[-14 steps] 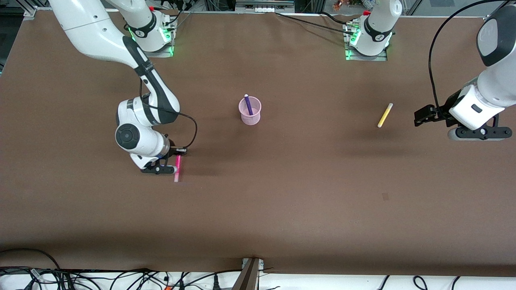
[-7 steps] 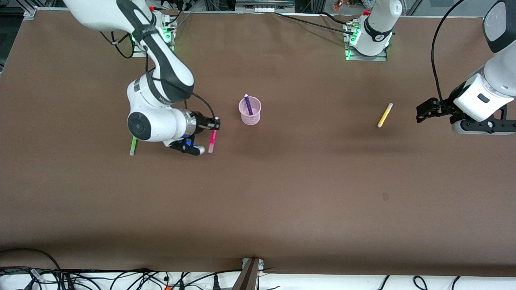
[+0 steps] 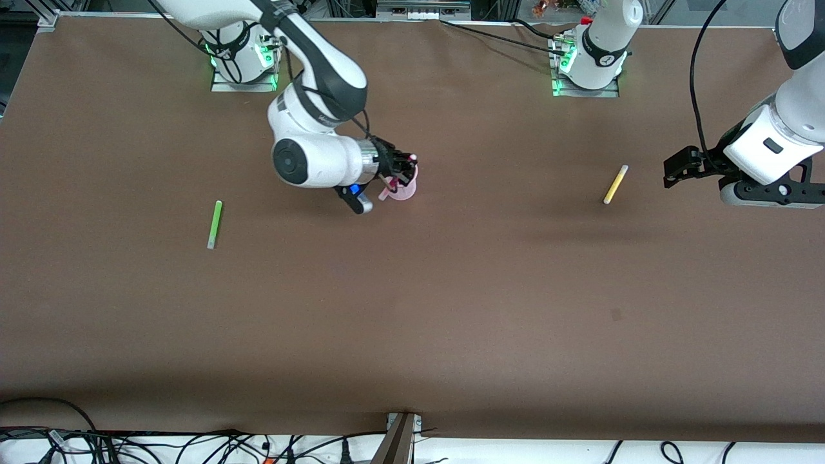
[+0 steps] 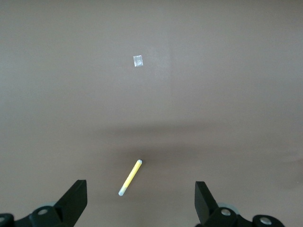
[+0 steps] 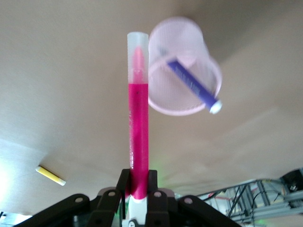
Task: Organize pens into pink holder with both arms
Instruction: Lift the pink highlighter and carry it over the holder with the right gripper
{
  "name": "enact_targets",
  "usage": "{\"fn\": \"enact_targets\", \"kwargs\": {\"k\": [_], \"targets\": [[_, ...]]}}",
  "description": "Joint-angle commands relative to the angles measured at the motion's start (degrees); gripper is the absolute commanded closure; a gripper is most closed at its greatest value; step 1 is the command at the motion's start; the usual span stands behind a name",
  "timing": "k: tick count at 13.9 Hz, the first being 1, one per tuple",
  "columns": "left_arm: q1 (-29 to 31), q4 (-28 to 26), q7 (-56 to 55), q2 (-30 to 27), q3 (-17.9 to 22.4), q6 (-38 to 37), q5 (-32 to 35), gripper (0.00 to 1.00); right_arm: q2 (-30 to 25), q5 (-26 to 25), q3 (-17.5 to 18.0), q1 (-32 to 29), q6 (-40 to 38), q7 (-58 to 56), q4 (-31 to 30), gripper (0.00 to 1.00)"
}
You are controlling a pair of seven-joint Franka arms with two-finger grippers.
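Front view: the right gripper (image 3: 401,169) hangs over the pink holder (image 3: 406,188) at the middle of the table (image 3: 412,309), its jaws pinching the magenta pen (image 3: 387,191). Only the rim and part of the wall of the holder show beneath the gripper. The light green pen (image 3: 214,223) lies flat on the table toward the right arm's end, nearer to the front camera than the holder and well apart from it. The yellow pen (image 3: 615,184) lies flat toward the left arm's end, at about the same depth as the holder. The left gripper (image 3: 677,174) waits high above the table, off to the side of the yellow pen, toward the left arm's end of the table, not touching it.

Right wrist view: the magenta pen (image 5: 138,127) is clamped near one end between the two fingers (image 5: 124,187) and juts straight out from them, its clear pale cap beside the rim of the pink holder (image 5: 182,59). The dark purple pen (image 5: 191,85) leans inside the holder, its pale tip resting over the rim. The yellow pen (image 5: 50,175) shows far off on the table.

Left wrist view: the jaws are spread wide, with the fingers (image 4: 75,201) apart above the bare table and the yellow pen (image 4: 130,177) lying between them, untouched. A small pale square mark (image 4: 138,60) shows on the table surface.
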Motion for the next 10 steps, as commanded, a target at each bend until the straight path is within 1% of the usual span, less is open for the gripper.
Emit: {"fn": "enact_targets", "kwargs": {"k": [1, 3, 5, 7, 8, 10], "targets": [[-0.14, 1.70, 1.04, 0.67, 0.18, -1.00, -0.63, 0.00, 0.84, 3.10, -0.08, 2.80, 2.61, 2.59, -0.41, 1.00], [-0.66, 1.70, 1.39, 1.02, 0.44, -0.91, -0.63, 0.00, 1.36, 3.28, -0.08, 3.86, 4.38, 3.47, -0.94, 1.00], [-2.51, 1.87, 1.57, 1.02, 1.06, -0.91, -0.28, 0.00, 1.72, 3.20, -0.17, 3.86, 4.56, 3.30, -0.94, 1.00], [-2.95, 1.88, 1.66, 1.02, 1.24, -0.91, -0.19, 0.00, 2.42, 3.20, -0.26, 3.78, 4.56, 2.86, -1.02, 1.00], [-4.17, 1.88, 1.66, 1.11, 2.37, -0.82, -0.19, 0.00, 2.68, 3.28, -0.35, 3.60, 4.56, 2.86, -1.20, 1.00], [-7.77, 1.79, 1.83, 1.11, 6.93, -0.65, -0.28, 0.00, 2.86, 3.37, -0.35, 3.07, 4.47, 3.90, -1.64, 1.00]]}}
